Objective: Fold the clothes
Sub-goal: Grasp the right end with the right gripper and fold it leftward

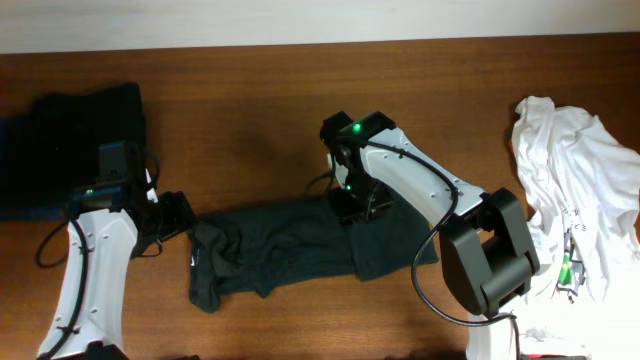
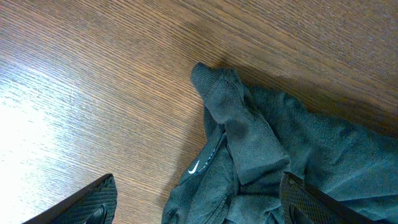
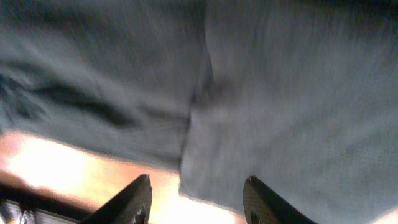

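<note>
Brown wood-grain table (image 1: 250, 120) fills the scene, its streaks running long and glossy, with a bright patch of glare in the left wrist view; nearest the arms' bases lies the dark grey-green garment (image 1: 290, 245), a soft, matte knit stretched sideways across the middle of the table, rumpled and bunched at its left end, flatter and squarer at its right; up close on the left side we see a thick, rolled cuff-like end (image 2: 211, 84) poking up onto bare wood, and a small white swoosh logo (image 2: 195, 168) on a fold below it; the left gripper (image 1: 178, 213) sits at that bunched left end, its black ribbed fingers (image 2: 93, 205) spread wide apart, one over bare wood, the other over cloth, nothing clamped; over to the right gripper (image 1: 358, 205), down at the garment's upper right edge, its dark fingers (image 3: 134, 202) parted too, blurred grey fabric with a seam or crease filling the view beyond them, and no cloth visibly pinched between; further back on the right, a crumpled white clothing pile (image 1: 575, 170), thin and wrinkly; far left corner, a heap of dark clothes (image 1: 85, 130), nearly black.
</note>
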